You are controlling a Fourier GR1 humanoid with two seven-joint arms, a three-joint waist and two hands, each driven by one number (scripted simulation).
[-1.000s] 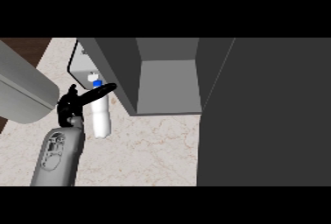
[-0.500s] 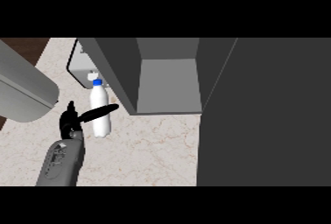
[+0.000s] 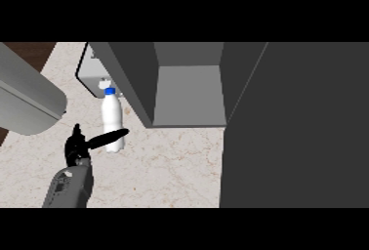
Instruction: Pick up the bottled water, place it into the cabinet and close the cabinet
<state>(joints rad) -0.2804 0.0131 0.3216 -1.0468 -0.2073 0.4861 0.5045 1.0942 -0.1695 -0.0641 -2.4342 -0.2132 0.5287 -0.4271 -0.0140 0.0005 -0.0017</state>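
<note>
While the bottled water [image 3: 111, 117] stands on the counter [image 3: 166, 166] just left of the open cabinet [image 3: 189, 93], your left hand [image 3: 81, 145] is spread, fingers across its base: wrap mid-body before you lift.

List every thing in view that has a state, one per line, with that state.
bottled water: on the counter, blue cap on, outside the cabinet, not gripped.
cabinet: door open, inside shelf bare.
left hand: open, fingers straight, reaching across the bottle's lower end.
right hand: not in view.
</note>
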